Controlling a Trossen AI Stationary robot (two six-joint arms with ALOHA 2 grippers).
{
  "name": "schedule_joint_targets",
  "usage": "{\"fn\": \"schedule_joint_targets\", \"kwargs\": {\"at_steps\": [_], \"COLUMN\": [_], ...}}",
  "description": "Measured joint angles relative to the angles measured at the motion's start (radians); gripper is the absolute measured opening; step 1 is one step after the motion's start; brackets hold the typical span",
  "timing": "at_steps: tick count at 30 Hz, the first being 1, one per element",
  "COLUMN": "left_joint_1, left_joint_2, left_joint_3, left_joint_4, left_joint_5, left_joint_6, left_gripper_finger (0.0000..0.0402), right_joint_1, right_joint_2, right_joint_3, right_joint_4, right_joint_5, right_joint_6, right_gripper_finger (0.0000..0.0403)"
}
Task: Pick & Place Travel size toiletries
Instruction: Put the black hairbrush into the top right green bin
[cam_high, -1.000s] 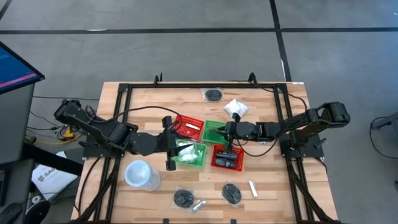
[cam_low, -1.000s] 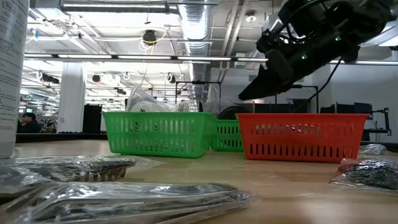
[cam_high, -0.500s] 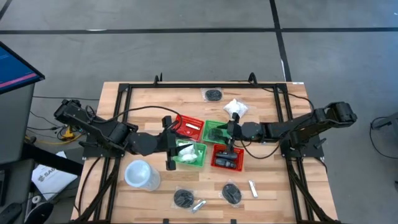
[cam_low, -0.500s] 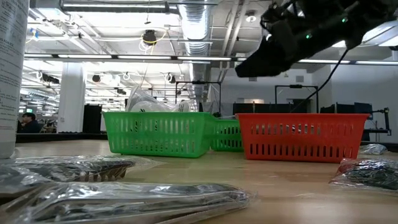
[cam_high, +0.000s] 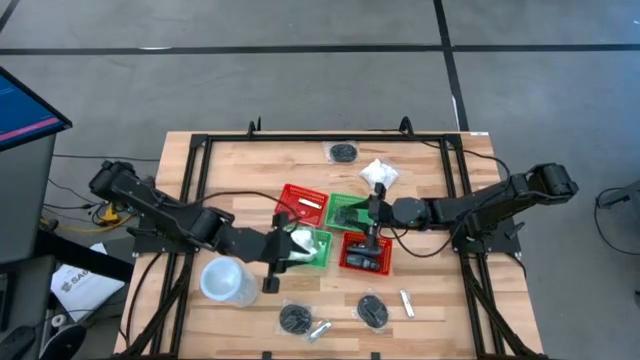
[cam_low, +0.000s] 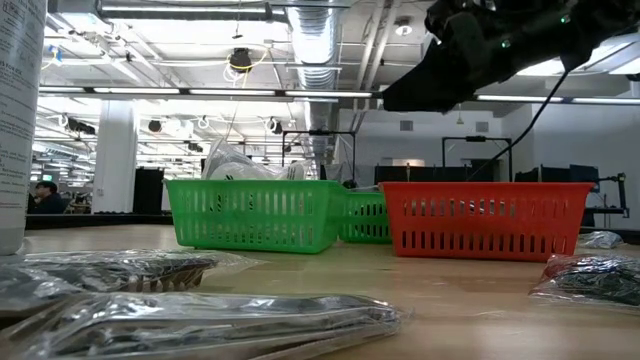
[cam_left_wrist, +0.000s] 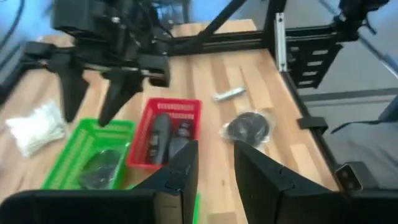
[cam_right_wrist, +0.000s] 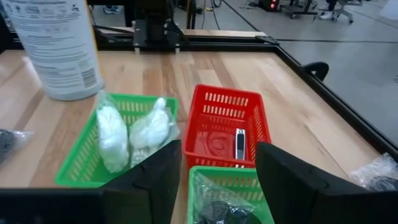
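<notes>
Four slatted plastic baskets clustered mid-surface, both arms over them.

The right hand (cam_high: 371, 209) hangs with fingers wide and empty above a green basket (cam_high: 347, 211) holding a black round bundle (cam_right_wrist: 214, 213) in clear wrap. The left hand (cam_high: 285, 249), narrowly parted and empty, sits by the green basket (cam_high: 318, 252) of white crinkly packets (cam_right_wrist: 127, 134). More wrapped bundles (cam_high: 294, 318) and a silvery tube (cam_high: 407, 302) lie loose on the pale planked wooden surface (cam_high: 230, 160).

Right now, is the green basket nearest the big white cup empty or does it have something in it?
Not empty. The green basket holds two white crinkly packets, plain in the right wrist view, with the white cup standing behind it.
</notes>
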Motion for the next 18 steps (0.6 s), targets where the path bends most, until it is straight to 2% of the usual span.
{"fn": "schedule_joint_targets", "kwargs": {"at_steps": [6, 11, 18], "left_joint_1": [0.001, -0.003, -0.024], "left_joint_2": [0.094, 0.214, 0.323], "left_joint_3": [-0.007, 0.048, 0.105], "left_joint_4": [0.006, 0.015, -0.017], "left_joint_5": [0.055, 0.143, 0.243], "left_joint_6": [-0.059, -0.101, -0.095], "left_gripper_finger": [0.0094, 0.0094, 0.0094], "right_joint_1": [0.000, -0.002, -0.002], "right_joint_2": [0.000, 0.000, 0.000], "right_joint_3": [0.000, 0.000, 0.001], "right_joint_4": [0.003, 0.000, -0.014], "right_joint_5": [0.000, 0.000, 0.000], "right_joint_6": [-0.003, -0.007, -0.007], "right_gripper_finger": [0.0182, 0.0176, 0.0174]}}
